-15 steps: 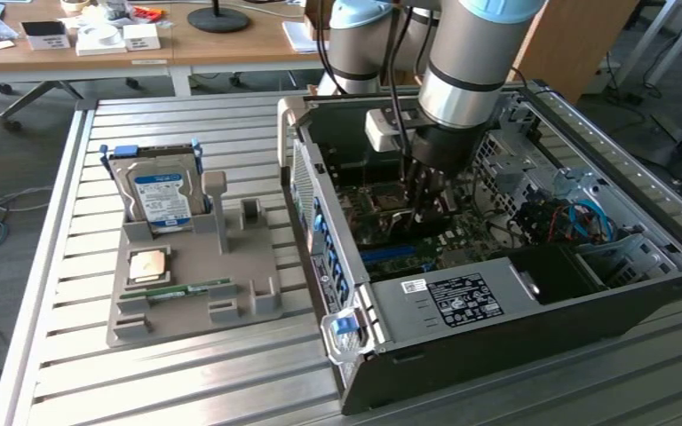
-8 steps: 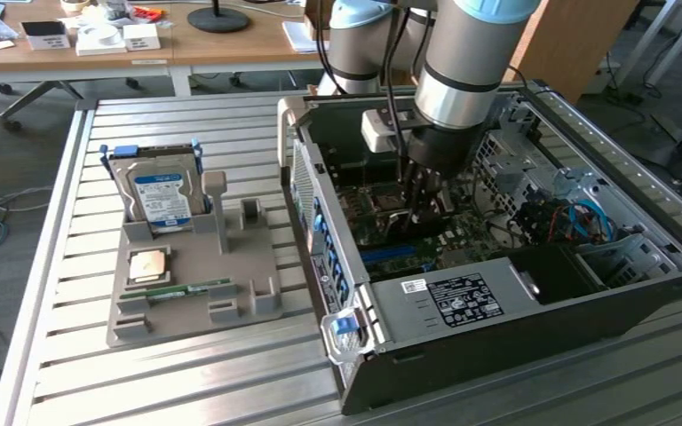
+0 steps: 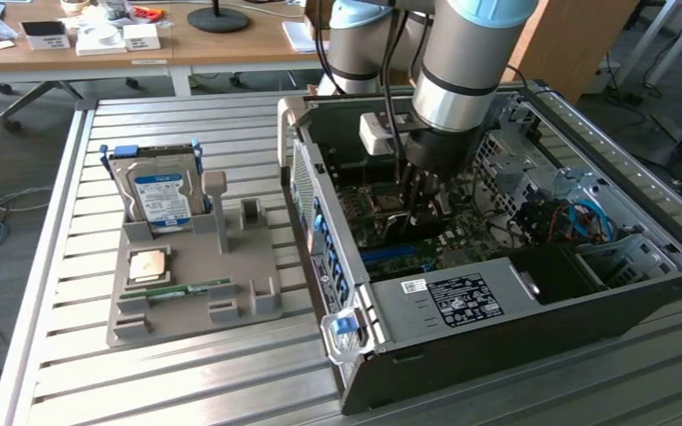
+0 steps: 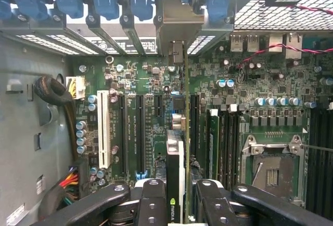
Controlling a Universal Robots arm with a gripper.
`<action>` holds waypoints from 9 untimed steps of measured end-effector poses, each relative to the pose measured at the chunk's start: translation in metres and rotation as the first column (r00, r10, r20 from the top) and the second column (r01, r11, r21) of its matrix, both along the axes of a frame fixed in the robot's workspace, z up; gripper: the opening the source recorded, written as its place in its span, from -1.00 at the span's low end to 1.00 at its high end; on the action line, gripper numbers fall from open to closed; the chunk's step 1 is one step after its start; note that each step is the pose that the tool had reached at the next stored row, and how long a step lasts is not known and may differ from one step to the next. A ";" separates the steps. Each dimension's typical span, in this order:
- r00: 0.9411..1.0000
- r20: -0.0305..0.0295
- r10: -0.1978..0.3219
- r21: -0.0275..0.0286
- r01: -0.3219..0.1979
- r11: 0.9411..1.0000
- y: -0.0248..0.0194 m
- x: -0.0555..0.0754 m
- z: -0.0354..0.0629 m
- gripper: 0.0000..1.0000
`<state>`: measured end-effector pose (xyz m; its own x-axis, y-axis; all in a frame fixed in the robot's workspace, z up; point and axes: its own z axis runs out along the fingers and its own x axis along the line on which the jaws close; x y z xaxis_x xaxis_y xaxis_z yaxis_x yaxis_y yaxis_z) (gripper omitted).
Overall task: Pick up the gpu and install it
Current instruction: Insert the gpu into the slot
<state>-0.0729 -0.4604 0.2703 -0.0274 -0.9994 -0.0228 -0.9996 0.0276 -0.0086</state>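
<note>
The gpu (image 4: 177,174) is standing on edge between the gripper (image 4: 183,205)'s fingers, seen from above in the wrist view as a thin green board with a black fan housing against one face and its silver end bracket (image 4: 178,28) reaching up to the row of blue slot latches (image 4: 106,2) at the case's rear wall. The fingers are partly closed, pinching the card from both faces, so the gripper is holding the gpu rather than hovering over it. The card is hanging inside the open computer case (image 3: 625,306), directly over the motherboard (image 4: 151,90), and appears to be lining up with one of the long dark expansion slots, just beside the white slot (image 4: 103,129) and the neighbouring black ones; whether its bottom edge is already touching the slot cannot be told. In the exterior view the arm (image 3: 465,71) is reaching straight down into the case, with the grey parts tray (image 3: 187,288) and its hard drive (image 3: 160,197) sitting well apart to the exterior view's left. To do this step well, I judge the card should be staying upright and parallel to the slot, with the bracket sliding flush into its rear opening, and the press going straight down and evenly, since a tilted card could be binding on the connector or catching the nearby empty CPU socket (image 4: 273,166) side components.
</note>
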 end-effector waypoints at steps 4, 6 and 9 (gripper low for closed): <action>1.000 0.000 0.000 0.000 0.000 1.000 0.0000 0.000 -0.0002 -0.47; 1.000 0.000 0.000 0.000 0.000 1.000 0.0001 -0.001 -0.0005 -0.47; 1.000 0.000 0.000 0.000 0.000 1.000 0.0001 -0.002 -0.0006 -0.47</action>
<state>-0.0744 -0.4604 0.2697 -0.0274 -0.9994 -0.0229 -0.9996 0.0276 -0.0086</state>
